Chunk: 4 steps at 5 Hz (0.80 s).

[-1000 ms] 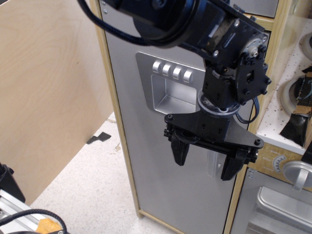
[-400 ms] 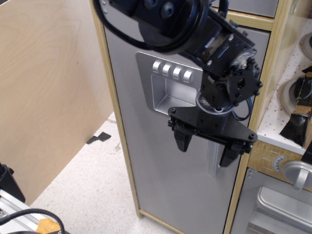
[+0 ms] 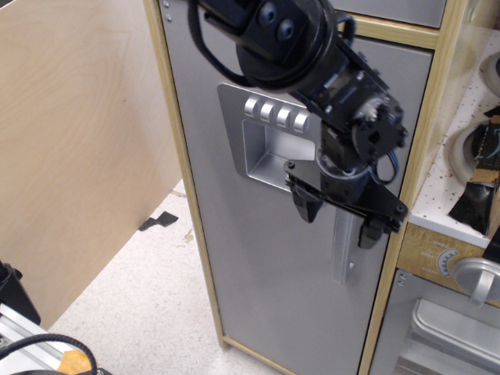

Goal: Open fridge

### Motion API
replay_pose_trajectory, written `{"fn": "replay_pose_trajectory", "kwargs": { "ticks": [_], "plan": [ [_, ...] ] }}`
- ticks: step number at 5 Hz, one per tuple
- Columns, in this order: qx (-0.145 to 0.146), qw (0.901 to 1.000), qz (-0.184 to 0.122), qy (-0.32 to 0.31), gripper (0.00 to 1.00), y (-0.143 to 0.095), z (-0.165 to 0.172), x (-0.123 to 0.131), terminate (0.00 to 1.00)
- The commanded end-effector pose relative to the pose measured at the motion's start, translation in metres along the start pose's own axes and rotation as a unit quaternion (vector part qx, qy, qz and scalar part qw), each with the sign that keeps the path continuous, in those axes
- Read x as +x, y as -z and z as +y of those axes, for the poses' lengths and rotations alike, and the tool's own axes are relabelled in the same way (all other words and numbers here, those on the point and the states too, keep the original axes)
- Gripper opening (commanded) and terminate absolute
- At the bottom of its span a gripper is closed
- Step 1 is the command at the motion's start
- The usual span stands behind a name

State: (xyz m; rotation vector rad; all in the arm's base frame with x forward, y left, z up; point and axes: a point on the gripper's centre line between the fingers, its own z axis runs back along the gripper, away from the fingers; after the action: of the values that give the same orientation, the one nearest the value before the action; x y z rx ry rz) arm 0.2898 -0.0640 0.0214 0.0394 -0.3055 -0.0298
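Note:
The fridge (image 3: 258, 258) is a tall cabinet with a light wood frame and a flat grey door, which stands shut. A recessed dispenser panel (image 3: 266, 141) with a row of buttons sits in the door's upper middle. The vertical silver handle (image 3: 342, 250) runs down the door's right side; its upper part is hidden behind my gripper. My black gripper (image 3: 337, 220) is open, its two fingers spread either side of the handle's top, close to the door. Whether the fingers touch the handle I cannot tell.
A plywood board (image 3: 78, 141) leans at the left. To the right stand a speckled white stovetop with round burners and a lower silver oven door (image 3: 445, 336) with a round knob (image 3: 478, 277). A speckled floor (image 3: 141, 312) lies below. A metal rail (image 3: 23, 344) is at bottom left.
My gripper has moved down and in toward the door, to around the handle's top. The jaws stay open. The door has not moved.

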Motion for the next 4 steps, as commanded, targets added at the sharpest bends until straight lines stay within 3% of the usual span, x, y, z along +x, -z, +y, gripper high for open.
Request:
{"fn": "replay_pose_trajectory", "kwargs": {
  "ticks": [1,3,4],
  "plan": [
    [-0.021,0.9986,-0.027,0.040,1.00,0.0027,0.0034,0.0373,0.00],
    [-0.037,0.9977,-0.044,0.036,1.00,0.0095,0.0064,0.0457,0.00],
    [-0.040,0.9979,-0.045,0.027,0.00,0.0113,0.0064,0.0452,0.00]
  ]
}}
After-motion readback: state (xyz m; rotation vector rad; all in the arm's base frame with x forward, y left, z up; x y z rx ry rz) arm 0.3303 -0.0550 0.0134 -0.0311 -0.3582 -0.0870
